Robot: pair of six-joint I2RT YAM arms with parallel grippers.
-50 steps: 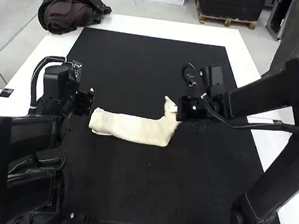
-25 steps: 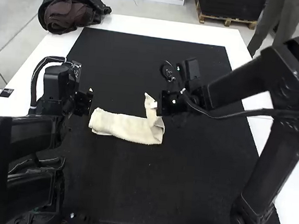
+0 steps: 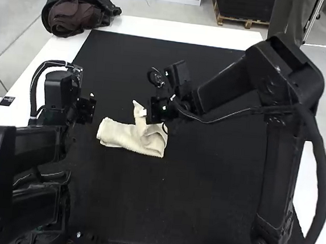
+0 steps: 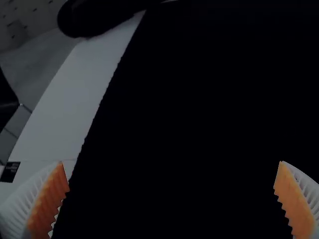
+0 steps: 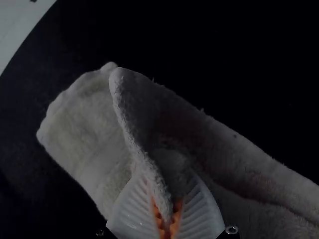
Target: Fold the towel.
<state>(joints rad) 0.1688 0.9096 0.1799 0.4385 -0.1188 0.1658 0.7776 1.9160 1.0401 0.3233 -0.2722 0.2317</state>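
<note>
The cream towel (image 3: 122, 135) lies as a strip on the black mat, its right part lifted and folded over toward the left. My right gripper (image 3: 145, 113) holds that raised end above the strip. In the right wrist view the right gripper (image 5: 167, 211) is shut on an edge of the towel (image 5: 84, 129), a ridge of cloth between its orange pads. My left gripper (image 3: 92, 100) is beside the strip's left end, not touching it. Seen from its own wrist, the left gripper (image 4: 172, 184) has its fingers wide apart over the black mat.
A black mat (image 3: 203, 188) covers most of the white table (image 3: 182, 30). A dark bag (image 3: 76, 9) sits at the table's far left corner. The right arm reaches across the mat's right half.
The right gripper has moved left, carrying the towel's end over the strip, which now looks shorter on its right. The left gripper has shifted slightly left.
</note>
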